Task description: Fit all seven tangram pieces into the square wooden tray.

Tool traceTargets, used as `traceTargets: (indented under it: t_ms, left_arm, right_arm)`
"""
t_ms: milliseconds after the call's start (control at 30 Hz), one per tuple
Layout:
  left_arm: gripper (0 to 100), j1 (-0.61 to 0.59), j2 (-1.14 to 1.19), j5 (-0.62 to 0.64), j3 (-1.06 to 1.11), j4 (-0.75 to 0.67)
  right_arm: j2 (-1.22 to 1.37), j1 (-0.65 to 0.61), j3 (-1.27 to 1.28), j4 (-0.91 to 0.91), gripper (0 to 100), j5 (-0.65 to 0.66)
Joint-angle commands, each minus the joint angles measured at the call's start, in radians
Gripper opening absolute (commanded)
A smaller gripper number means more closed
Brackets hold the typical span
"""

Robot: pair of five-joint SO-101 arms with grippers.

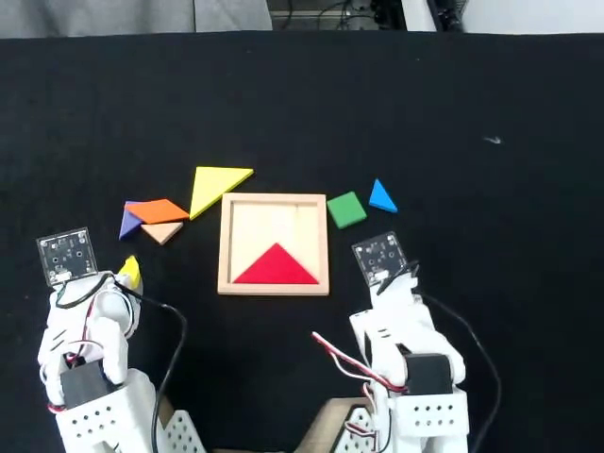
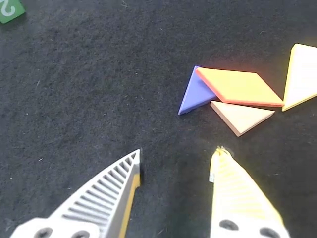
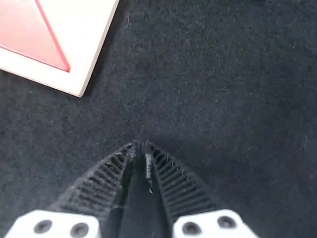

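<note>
The square wooden tray (image 1: 226, 247) lies mid-table with a large red triangle (image 1: 275, 267) inside, along its near edge. Left of it sit a large yellow triangle (image 1: 215, 187), an orange parallelogram (image 1: 158, 210), a purple triangle (image 1: 127, 224) and a tan triangle (image 1: 163, 231). Right of the tray lie a green square (image 1: 346, 209) and a blue triangle (image 1: 381, 196). My left gripper (image 2: 176, 157) is open over bare cloth, a short way before the purple triangle (image 2: 194, 92), orange parallelogram (image 2: 240, 87) and tan triangle (image 2: 241, 116). My right gripper (image 3: 139, 145) is shut, empty, near the tray's corner (image 3: 79, 84).
Black cloth covers the table (image 1: 453, 113). Both arm bases stand at the near edge, with cables trailing between them. A green tag (image 2: 10, 10) lies far off in the left wrist view. Open cloth stretches behind the pieces and to the right.
</note>
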Motion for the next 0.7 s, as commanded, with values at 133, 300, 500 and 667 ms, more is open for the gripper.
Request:
traceTargets:
  t_ms: [133, 300, 500, 667]
  left_arm:
    - [24, 0.021, -0.009, -0.005, 0.016, -0.023]
    - [24, 0.013, -0.009, -0.005, 0.018, -0.023]
    - [24, 0.018, -0.009, -0.005, 0.018, -0.021]
    - [24, 0.024, -0.009, 0.003, 0.015, -0.020]
  right_arm:
    - [-0.091, 0.012, -0.007, 0.005, 1.1, -0.005]
    - [-0.091, 0.012, -0.007, 0.005, 1.1, -0.005]
    - [-0.091, 0.012, -0.007, 0.005, 1.1, -0.005]
    - [-0.091, 0.012, -0.007, 0.005, 1.1, -0.005]
